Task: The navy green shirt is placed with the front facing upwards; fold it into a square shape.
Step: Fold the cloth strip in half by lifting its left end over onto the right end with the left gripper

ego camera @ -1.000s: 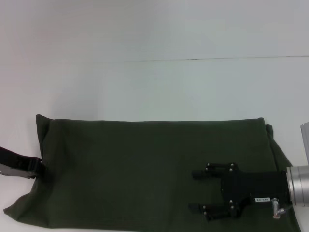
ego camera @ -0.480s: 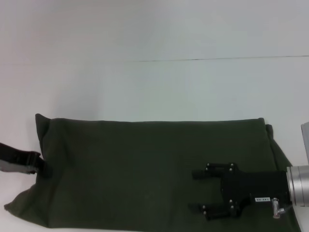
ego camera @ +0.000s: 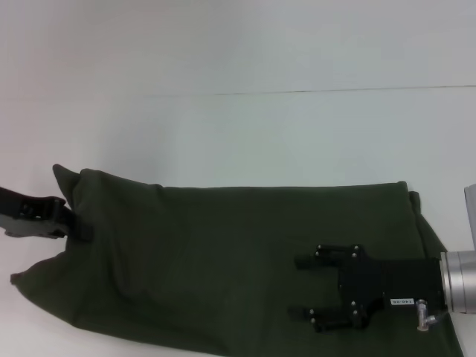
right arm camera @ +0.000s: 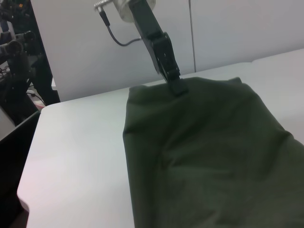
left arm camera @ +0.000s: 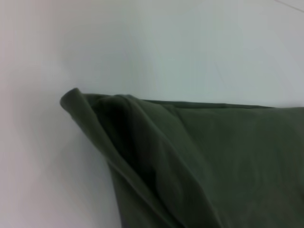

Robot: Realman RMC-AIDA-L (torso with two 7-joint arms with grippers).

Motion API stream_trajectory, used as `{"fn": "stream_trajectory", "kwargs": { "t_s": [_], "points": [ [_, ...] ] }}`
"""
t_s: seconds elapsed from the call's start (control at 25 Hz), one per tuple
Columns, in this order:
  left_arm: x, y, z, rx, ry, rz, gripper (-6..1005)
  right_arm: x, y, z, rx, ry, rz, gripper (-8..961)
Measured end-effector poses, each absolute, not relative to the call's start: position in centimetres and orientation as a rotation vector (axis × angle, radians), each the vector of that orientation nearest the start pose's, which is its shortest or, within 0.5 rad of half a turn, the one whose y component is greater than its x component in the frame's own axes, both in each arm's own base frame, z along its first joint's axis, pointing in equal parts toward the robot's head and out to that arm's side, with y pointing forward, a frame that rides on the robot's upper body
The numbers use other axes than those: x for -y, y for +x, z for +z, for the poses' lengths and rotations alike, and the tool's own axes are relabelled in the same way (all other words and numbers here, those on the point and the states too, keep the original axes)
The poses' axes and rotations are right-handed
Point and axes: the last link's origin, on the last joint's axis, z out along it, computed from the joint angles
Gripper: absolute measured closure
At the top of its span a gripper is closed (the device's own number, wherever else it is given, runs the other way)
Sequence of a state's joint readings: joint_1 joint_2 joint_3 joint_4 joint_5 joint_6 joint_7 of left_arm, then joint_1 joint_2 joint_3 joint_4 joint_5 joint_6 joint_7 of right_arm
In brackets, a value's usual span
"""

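A smooth white tabletop (ego camera: pixel 238 134) fills the room's foreground; a thin dark seam line (ego camera: pixel 335 91) crosses it toward two o'clock.

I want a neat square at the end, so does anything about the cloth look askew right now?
Yes. The navy green shirt is puckered at its left edge, where the left gripper pinches it: the corner stands up in a ridge. The right gripper lies open over the flat right part.
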State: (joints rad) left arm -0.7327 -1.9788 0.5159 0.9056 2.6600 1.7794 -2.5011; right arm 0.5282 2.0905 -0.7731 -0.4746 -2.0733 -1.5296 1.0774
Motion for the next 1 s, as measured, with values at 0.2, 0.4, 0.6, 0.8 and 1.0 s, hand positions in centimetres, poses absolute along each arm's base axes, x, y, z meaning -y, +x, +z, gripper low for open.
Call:
{"fn": "stream_trajectory", "kwargs": {
  "t_s": [0.2, 0.4, 0.6, 0.8, 1.0],
  "points": [
    [-36.0, -24.7, 7.1, 1.853, -2.363, -0.070, 948, -29.6, 27.5, -5.2, -0.387, -2.918, 0.597, 93],
    [-36.1, -22.1, 5.9, 1.857, -2.456, -0.158, 948, -29.8, 27.6, -5.5, -0.390, -2.909, 0.573, 94],
    [-36.2, -19.6, 5.6, 1.840, -2.541, -0.262, 947, -29.8, 27.6, -5.6, -0.354, -2.906, 0.563, 94],
    [-35.9, -17.8, 6.0, 1.842, -2.617, -0.431, 947, -29.8, 27.3, -6.2, -0.306, -2.882, 0.603, 94],
    [-35.5, -17.3, 6.3, 1.839, -2.658, -0.523, 946, -30.5, 26.2, -7.6, -0.251, -2.834, 0.660, 94]
  ]
}}
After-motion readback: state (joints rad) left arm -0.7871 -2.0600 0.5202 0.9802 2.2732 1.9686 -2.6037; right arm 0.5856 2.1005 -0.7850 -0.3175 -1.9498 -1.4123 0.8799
